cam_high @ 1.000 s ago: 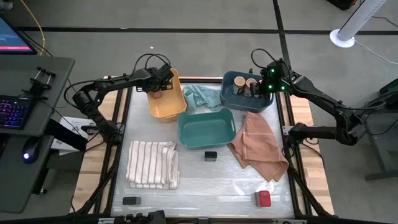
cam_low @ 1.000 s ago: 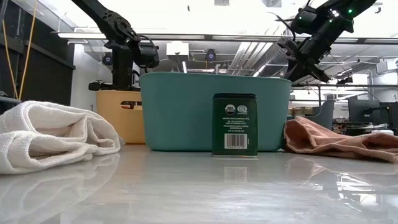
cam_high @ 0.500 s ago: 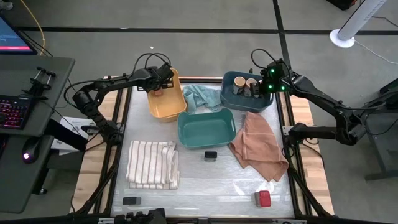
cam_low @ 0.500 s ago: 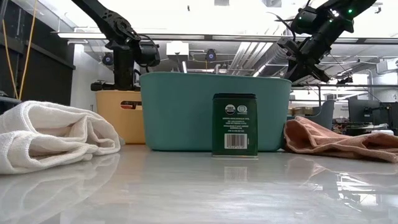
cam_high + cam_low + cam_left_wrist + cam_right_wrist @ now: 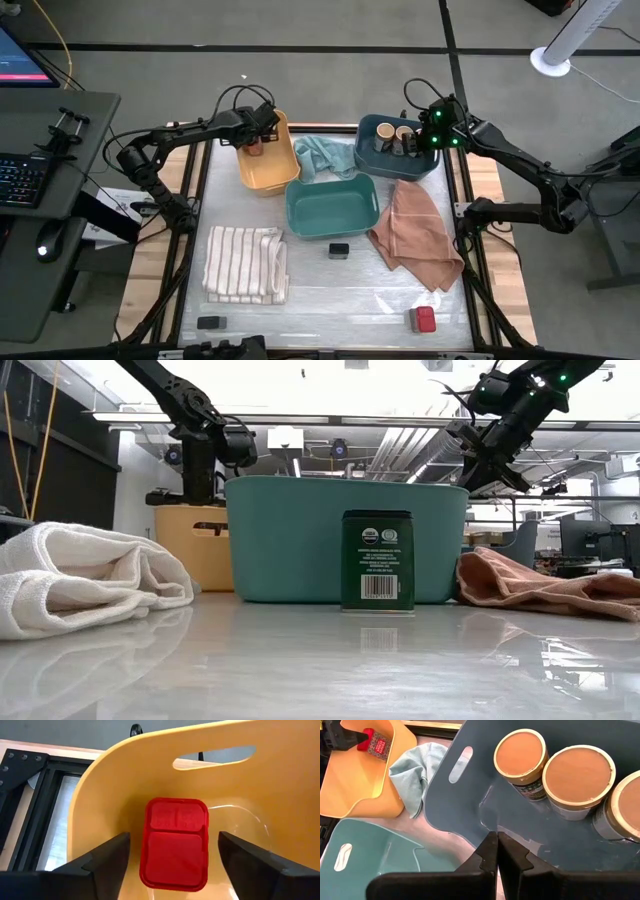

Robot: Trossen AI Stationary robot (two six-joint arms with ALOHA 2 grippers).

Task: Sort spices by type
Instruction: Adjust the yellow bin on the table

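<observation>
On the pale table (image 5: 330,300), the left gripper (image 5: 172,852) is seen inside the yellow bin (image 5: 260,790), fingers apart around a red-topped jar (image 5: 175,845) without touching. Three tan-lidded jars (image 5: 577,775) are placed in the blue bin (image 5: 465,795), above which the right gripper (image 5: 497,847) is held closed. Ceiling lights are visible behind.

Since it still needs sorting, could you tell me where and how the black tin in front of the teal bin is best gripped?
Grip the black tin across its narrow sides near the top, coming straight down: it stands upright, apart from the teal bin.
</observation>
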